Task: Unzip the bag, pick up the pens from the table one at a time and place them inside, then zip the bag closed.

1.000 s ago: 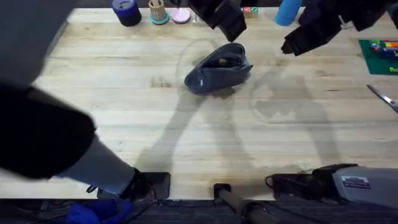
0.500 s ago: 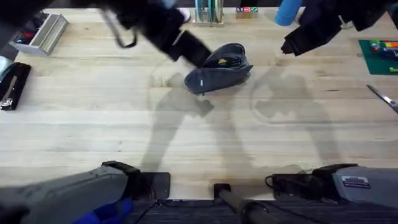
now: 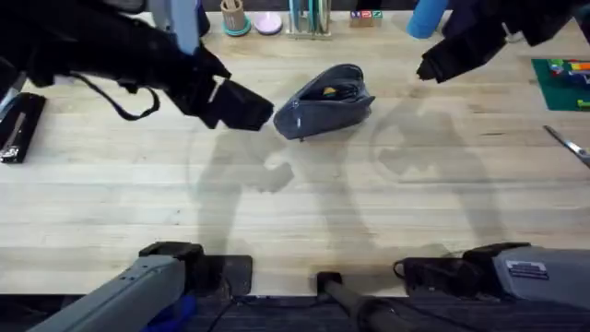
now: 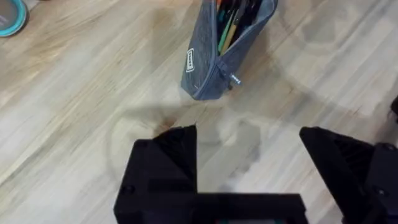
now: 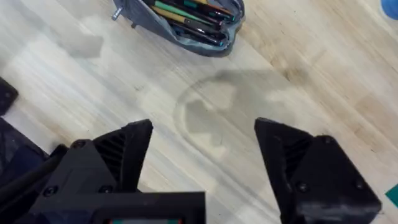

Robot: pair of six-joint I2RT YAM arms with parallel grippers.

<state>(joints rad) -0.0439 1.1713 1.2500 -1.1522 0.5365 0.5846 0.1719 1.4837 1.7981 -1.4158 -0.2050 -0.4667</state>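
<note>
Bag [image 3: 324, 101] is the landmark here; it lies on the pale wooden surface [image 3: 304, 203], toward the far side of the middle, resting on its side with the zipper mouth gaping upward. Both wrist views look into that mouth, where several pens [image 5: 186, 18] are packed lengthwise, green, orange and dark barrels among them. No loose pen is visible on the wood around the bag, so the filling step looks done, and zipping shut is what seems to remain.

Left gripper [image 3: 241, 105] hangs just beside the bag's rounded near end, where the zipper pull [image 4: 222, 73] sits, its jaws spread wide and holding nothing. That spot suits pinning this end or catching the pull. Right gripper [image 3: 433, 66] hovers on the bag's opposite side, well apart from it, jaws likewise spread and empty, probably waiting to steady the fabric.

Scissors [image 3: 570, 146] lie far to the bag's right, near the surface's edge.
</note>
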